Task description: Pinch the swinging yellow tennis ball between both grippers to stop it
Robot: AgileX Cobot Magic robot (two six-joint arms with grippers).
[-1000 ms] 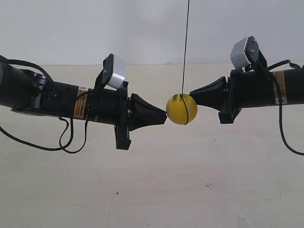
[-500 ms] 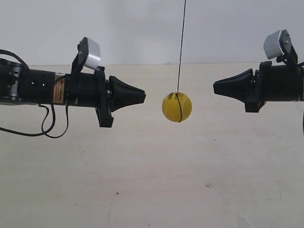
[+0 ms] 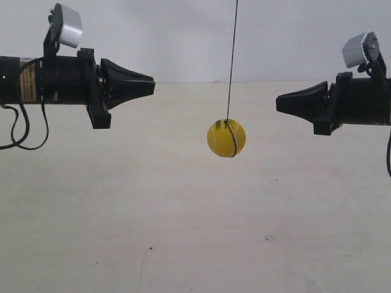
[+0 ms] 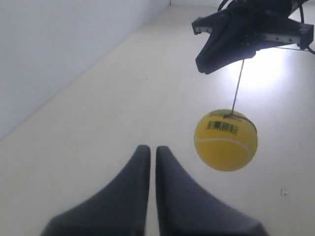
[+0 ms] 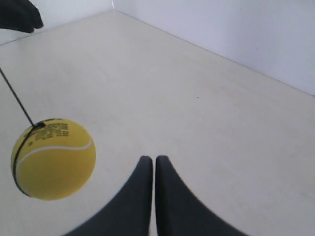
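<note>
The yellow tennis ball (image 3: 226, 138) hangs free on its thin dark string (image 3: 231, 61), touching neither gripper. My left gripper (image 3: 153, 87), on the arm at the exterior view's left, is shut and sits well to the side of the ball and higher than it. My right gripper (image 3: 278, 104) is shut too, a shorter gap away on the other side and also above ball height. In the left wrist view the ball (image 4: 225, 140) hangs beyond my shut tips (image 4: 148, 148), with the right gripper (image 4: 203, 60) across from it. The right wrist view shows the ball (image 5: 53, 158) beside my shut tips (image 5: 150, 158).
A pale cream table (image 3: 183, 232) lies under both arms, with a white wall (image 3: 183, 36) behind it. Black cables (image 3: 24, 131) loop under the left arm. Grey-white camera boxes (image 3: 66, 25) sit on top of each arm.
Both grippers have drawn back from the ball they touched a second ago. The left one went far outward and upward, the right one outward. The ball hangs free, slightly shifted toward the left arm.
</note>
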